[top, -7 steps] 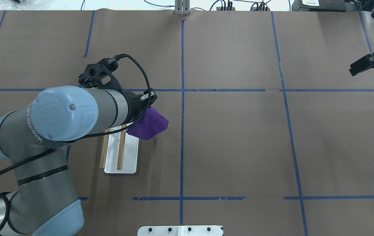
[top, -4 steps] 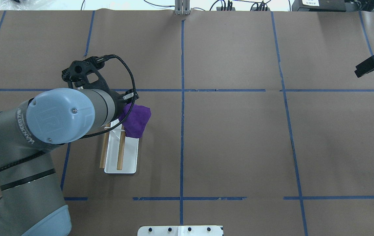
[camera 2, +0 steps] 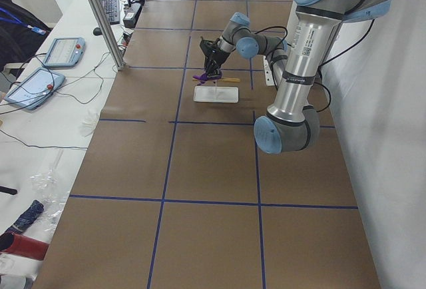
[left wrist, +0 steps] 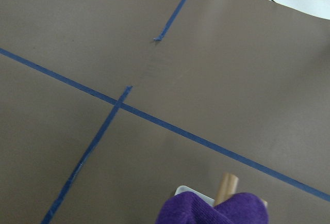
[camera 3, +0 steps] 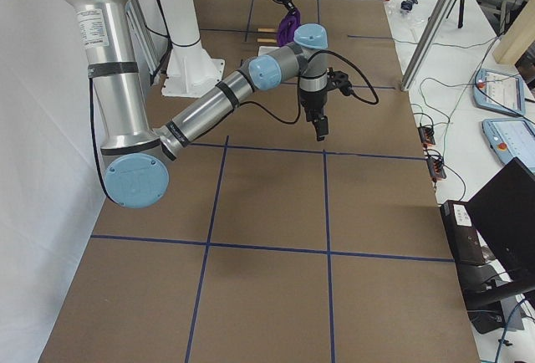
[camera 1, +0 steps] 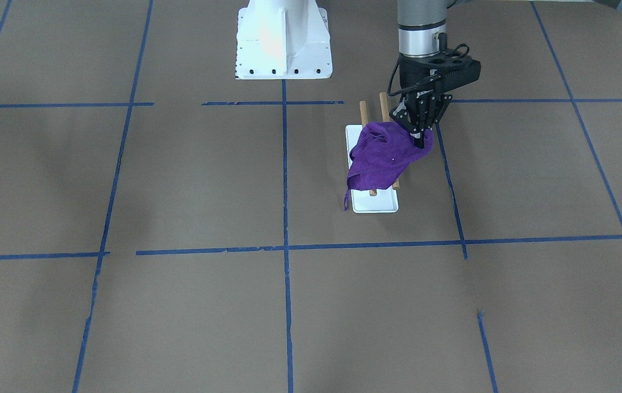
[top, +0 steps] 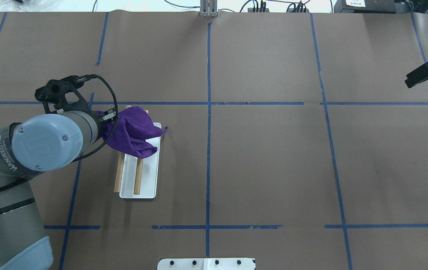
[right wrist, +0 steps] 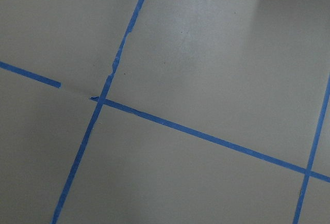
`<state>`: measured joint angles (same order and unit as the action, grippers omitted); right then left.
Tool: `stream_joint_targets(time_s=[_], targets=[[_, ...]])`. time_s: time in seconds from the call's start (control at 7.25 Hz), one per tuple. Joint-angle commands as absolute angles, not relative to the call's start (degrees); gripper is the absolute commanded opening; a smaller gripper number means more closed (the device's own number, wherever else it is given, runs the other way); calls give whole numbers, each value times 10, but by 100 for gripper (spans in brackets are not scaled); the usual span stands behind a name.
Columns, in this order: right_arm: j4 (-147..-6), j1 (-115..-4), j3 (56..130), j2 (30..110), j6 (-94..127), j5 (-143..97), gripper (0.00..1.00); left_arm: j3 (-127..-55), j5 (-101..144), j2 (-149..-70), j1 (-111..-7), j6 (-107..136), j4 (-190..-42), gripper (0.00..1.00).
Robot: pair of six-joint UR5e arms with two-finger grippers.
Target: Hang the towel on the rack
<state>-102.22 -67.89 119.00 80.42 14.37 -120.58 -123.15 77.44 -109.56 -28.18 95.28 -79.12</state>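
Note:
The purple towel [top: 133, 131] lies bunched over the far end of the rack, across both brown rods [top: 137, 178]. One corner hangs over the white base [top: 148, 183]. In the front-facing view the towel [camera 1: 379, 155] covers the middle of the rods [camera 1: 383, 103] and droops over the base [camera 1: 376, 206]. My left gripper [camera 1: 419, 139] is shut on the towel's edge, just past the rack's outer rod; it also shows in the overhead view [top: 109, 117]. My right gripper [top: 410, 80] hovers far away at the table's right edge, empty, its fingers wide open.
The large white pedestal [camera 1: 283, 43] stands at the robot's side of the table, its edge showing in the overhead view [top: 206, 263]. Blue tape lines [top: 208, 112] cross the brown table cover. A metal post [top: 208, 9] and cables sit at the far edge.
My left gripper moved toward the robot's left with the towel, dragging it from beside the rack onto and across the rods. The right gripper barely moved.

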Motion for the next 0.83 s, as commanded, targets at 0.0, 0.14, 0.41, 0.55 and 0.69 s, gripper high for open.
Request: stream_joint_targets(time_s=[0.0, 0.14, 0.41, 0.55, 0.69], targets=[[-1022, -679, 1190, 803, 147, -1206, 100, -1230, 772, -1081, -282, 942, -791, 0], [-1022, -679, 1190, 803, 148, -1206, 100, -1227, 772, -1082, -280, 936, -791, 0], [-1022, -679, 1190, 803, 149, -1206, 100, -1224, 773, -1085, -280, 921, -791, 23], [-1022, -679, 1190, 803, 149, -1206, 100, -1220, 773, -1087, -278, 921, -791, 98], [-1022, -679, 1190, 803, 149, -1206, 100, -1221, 773, -1090, -279, 921, -791, 100]])
